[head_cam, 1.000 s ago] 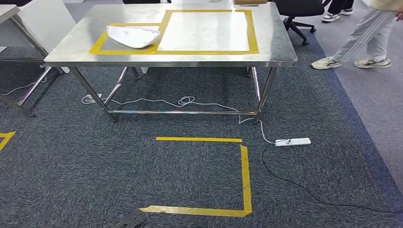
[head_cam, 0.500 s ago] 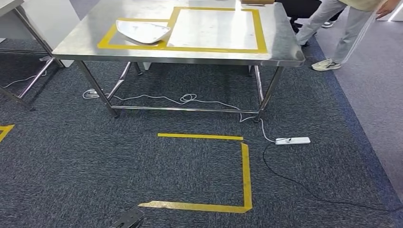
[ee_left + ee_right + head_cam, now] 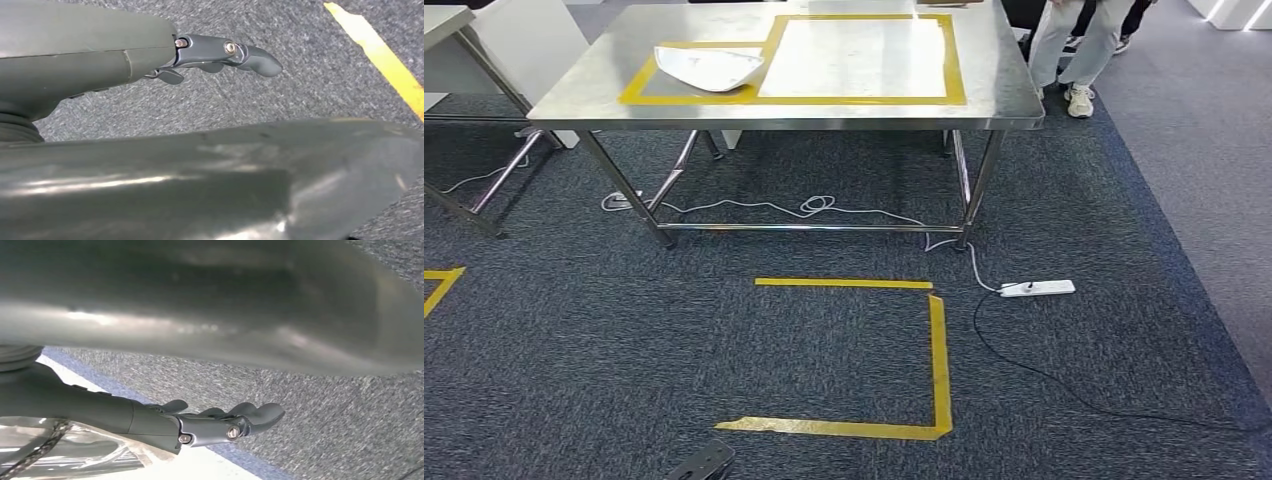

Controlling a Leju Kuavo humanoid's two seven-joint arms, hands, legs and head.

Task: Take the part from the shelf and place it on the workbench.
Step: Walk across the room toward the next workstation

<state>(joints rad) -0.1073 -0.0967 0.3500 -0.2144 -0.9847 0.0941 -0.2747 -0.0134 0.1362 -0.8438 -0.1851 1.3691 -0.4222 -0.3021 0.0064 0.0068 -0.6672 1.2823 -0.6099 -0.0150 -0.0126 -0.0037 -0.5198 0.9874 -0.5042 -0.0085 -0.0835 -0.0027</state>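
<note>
Stainless steel is what the workbench is made of, and a white part is seen lying on it, inside the smaller yellow-taped square near the front left corner, beside the larger taped rectangle. No shelf is shown in the head view. On the dark carpet between robot and bench a taped floor marker is laid out, open on one side.

The left hand is seen hanging over the carpet, fingers extended and loosely apart, nothing held. The right hand is likewise hung down, fingers gently curved and apart, nothing gripped. A pale crinkled sheet is glimpsed behind the right arm; what it is cannot be told.

Risks are judged from here. A white cable is trailed under the bench to a power strip, and a black lead is looped across the carpet to the right of the marker; a foot could be caught if the approach is drifted that way. A person's legs are seen close to the bench's far right corner, so an arm swing on that side could be met by a body. The part is overlapping its taped border, so it could be counted as misplaced.
</note>
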